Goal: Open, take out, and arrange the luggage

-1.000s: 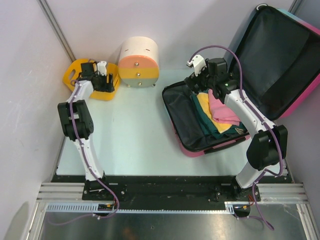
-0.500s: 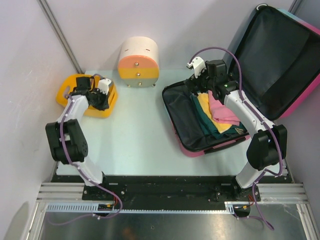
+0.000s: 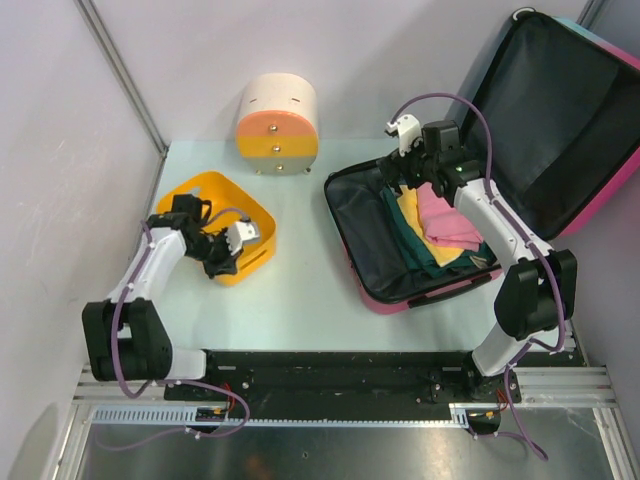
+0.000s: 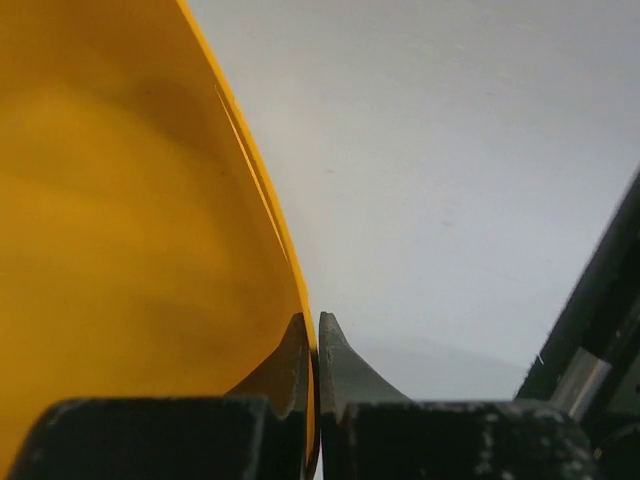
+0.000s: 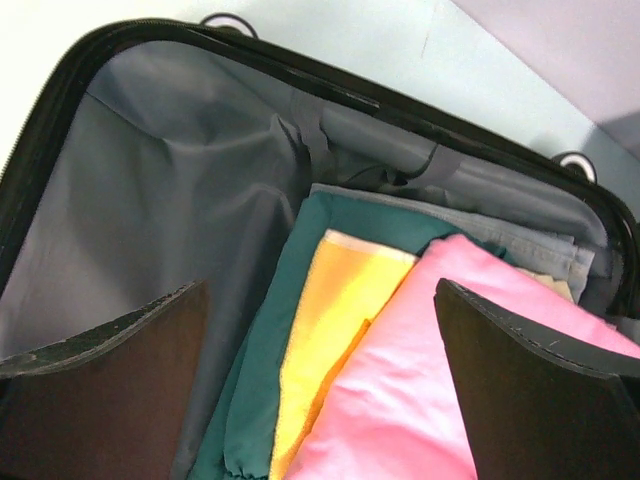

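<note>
Pink-and-teal luggage [image 3: 560, 120] lies open on the table [image 3: 300, 290], with its lid leaning up behind the base and the black lining showing. Off to the left of the luggage, well apart, is the round drawer box [image 3: 277, 122]. Further left and closer to the arms sits the yellow basket [image 3: 197, 187]. Inside the luggage base there's a folded stack, teal cloth [image 3: 412, 246] lowest, then yellow cloth [image 3: 408, 205], with pink cloth [image 3: 447, 222] on top. Right gripper [image 3: 400, 178] hangs over the luggage's far end, jaws wide apart and nothing in them. Left gripper [image 3: 228, 252], way left of the luggage, is pinched tight on the basket's wall.
</note>
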You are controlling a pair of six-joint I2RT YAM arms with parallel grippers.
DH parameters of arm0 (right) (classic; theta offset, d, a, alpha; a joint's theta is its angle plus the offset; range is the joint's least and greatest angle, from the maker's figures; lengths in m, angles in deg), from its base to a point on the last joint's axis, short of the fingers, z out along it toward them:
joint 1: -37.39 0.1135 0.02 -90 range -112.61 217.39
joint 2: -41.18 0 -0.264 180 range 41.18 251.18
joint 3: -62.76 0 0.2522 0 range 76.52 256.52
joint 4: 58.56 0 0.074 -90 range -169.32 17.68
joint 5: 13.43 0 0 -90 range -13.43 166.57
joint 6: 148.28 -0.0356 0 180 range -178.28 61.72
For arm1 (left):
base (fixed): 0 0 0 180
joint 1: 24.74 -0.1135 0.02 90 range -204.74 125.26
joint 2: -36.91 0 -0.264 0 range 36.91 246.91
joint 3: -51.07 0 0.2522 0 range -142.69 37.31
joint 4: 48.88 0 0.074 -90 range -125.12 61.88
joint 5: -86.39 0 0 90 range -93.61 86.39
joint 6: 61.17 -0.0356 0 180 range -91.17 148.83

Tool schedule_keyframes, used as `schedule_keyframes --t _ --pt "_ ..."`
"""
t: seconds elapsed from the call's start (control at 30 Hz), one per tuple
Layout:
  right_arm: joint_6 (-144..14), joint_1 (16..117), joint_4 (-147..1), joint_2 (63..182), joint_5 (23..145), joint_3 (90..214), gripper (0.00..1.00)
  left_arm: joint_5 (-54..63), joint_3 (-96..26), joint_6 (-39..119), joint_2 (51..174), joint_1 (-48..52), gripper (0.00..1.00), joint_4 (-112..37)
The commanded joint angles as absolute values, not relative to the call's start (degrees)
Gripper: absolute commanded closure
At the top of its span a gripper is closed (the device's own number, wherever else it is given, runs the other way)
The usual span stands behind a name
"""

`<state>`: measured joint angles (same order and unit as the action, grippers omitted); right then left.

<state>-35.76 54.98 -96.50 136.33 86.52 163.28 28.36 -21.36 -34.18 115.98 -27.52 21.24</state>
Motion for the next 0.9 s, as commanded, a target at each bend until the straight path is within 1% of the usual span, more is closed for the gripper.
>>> schedule_keyframes --t 0.0,0.1,0.23,0.27,0.33,0.43,0.47,0.5,0.57,0.67,0.7,0.77,0.8,0.87 --pt "-38.2 53.2 -98.6 135.5 87.2 164.1 0.0 39.2 -19.5 -56.3 111.1 -23.6 1.0 28.0" --pt "-38.6 51.6 -99.8 135.5 87.7 164.0 0.0 40.2 -19.2 -66.9 110.9 -22.6 1.0 28.7" --pt "-39.0 49.4 -101.0 135.6 88.6 163.6 0.0 39.5 -20.8 -77.1 114.2 -21.1 0.99 29.6" --pt "-39.1 49.1 -101.5 135.7 88.9 163.5 0.0 39.2 -22.1 -77.9 116.4 -20.7 0.93 29.7" --pt "-38.9 48.6 -102.3 135.8 88.8 163.6 0.0 38.2 -23.8 -77.7 118.6 -19.5 0.87 29.7" --pt "-38.3 47.8 -103.3 135.8 88.6 163.1 0.0 38.1 -27.2 -73.9 122.2 -19.4 0.63 29.7" --pt "-37.4 47.5 -104.2 135.9 87.8 162.8 0.01 38.0 -28.2 -73.2 122.6 -19.4 0.5 29.7" --pt "-36.9 47.6 -104.8 136.0 87.3 162.7 0.02 37.9 -28.7 -71.9 122.8 -19.4 0.45 29.7" --pt "-35.7 47.4 -106.7 136.4 85.4 162.0 0.04 37.9 -30.2 -70.2 122.2 -19.4 0.39 29.7" --pt "-34.4 47.5 -108.8 137.8 82.3 161.3 0.15 38.8 -32.5 -66.3 120.2 -19.5 0.36 29.7" --pt "-35.1 47.5 -108.9 138.0 81.5 161.0 0.2 39.1 -33.4 -64.1 119.5 -19.6 0.36 29.7" --pt "-36.3 47.5 -108.2 138.6 79.8 159.8 0.25 39.5 -36.5 -60.9 119.4 -19.8 0.34 29.6" --pt "-36.7 47.6 -107.8 138.7 79.4 159.4 0.29 40.2 -37.7 -56.5 119.6 -20.3 0.34 29.5" --pt "-38.1 47.8 -107.1 139.8 78.2 158.7 0.3 41.7 -40.7 -50.9 120.4 -21.3 0.32 29.4"
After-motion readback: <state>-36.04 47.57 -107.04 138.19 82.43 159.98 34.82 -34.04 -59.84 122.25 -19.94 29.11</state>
